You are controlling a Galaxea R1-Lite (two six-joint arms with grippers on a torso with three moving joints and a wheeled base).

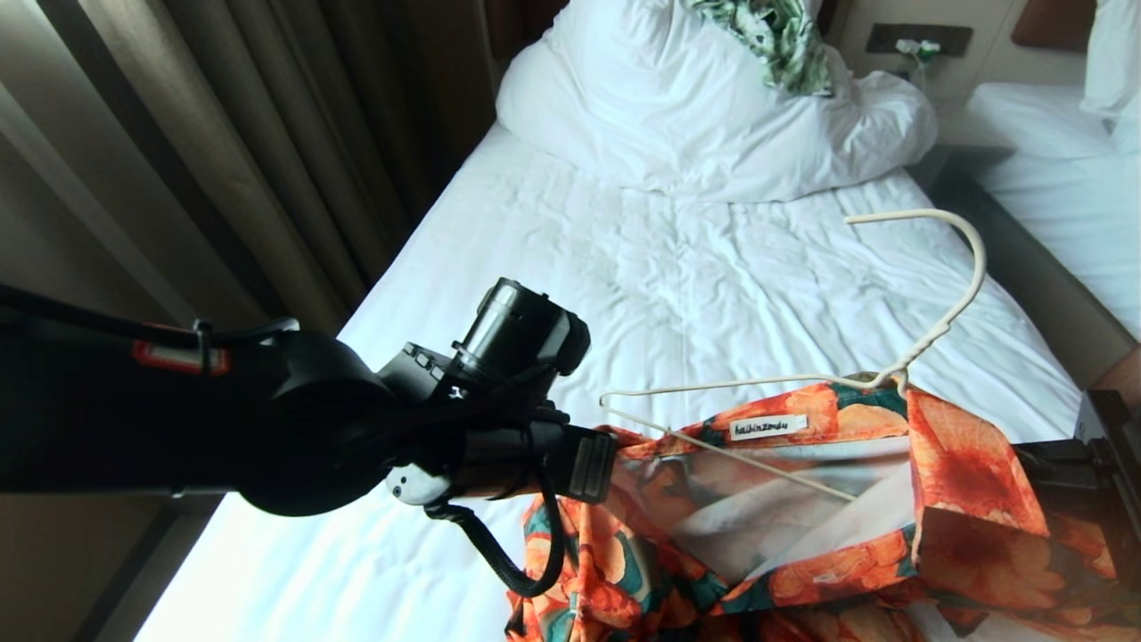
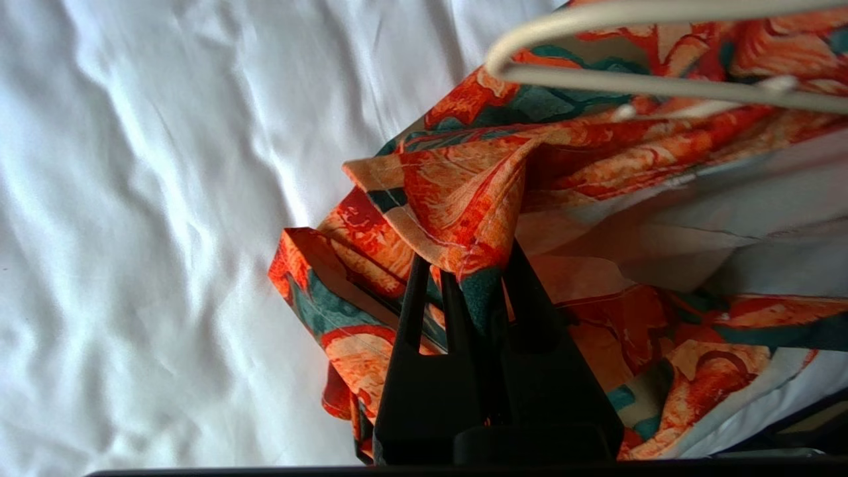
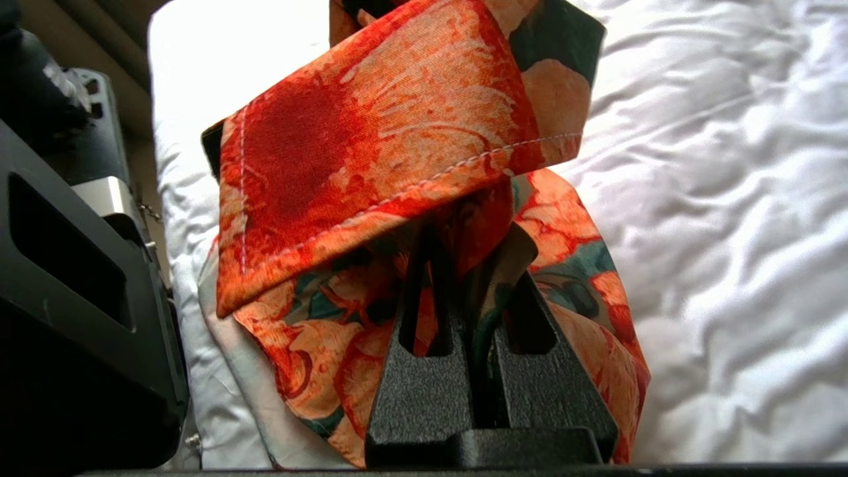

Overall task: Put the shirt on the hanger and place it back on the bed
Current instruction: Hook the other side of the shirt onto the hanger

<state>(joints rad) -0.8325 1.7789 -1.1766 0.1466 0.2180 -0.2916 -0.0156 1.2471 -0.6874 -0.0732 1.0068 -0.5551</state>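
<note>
The shirt is held up over the near end of the bed, stretched between the two grippers, its white neck label facing up and its pale inside showing below the collar. The hanger sits at the collar: its hook curves up and away toward the duvet, and its left shoulder wire pokes out bare beyond the fabric, just beside the left gripper.

In the left wrist view the left gripper has its jaws closed on a folded edge of the shirt; the cloth bunches directly over the tips and drapes down on either side, with the bare end of the hanger apart from the jaws, farther out beyond the pinched fold. White sheet lies under it.

The right gripper comes in at the right edge of the head view, mostly hidden behind an orange flap of the shirt. In the right wrist view the right gripper also has its jaws closed on the shirt: a gathered strip of fabric runs down between the two tips, and a stitched flap folds over just beyond them, hiding the tips' ends.

A green-and-white leaf-patterned garment lies on the duvet at the head of the bed, well apart from the shirt. Curtains hang along the left side, and a second white bed stands to the right
</note>
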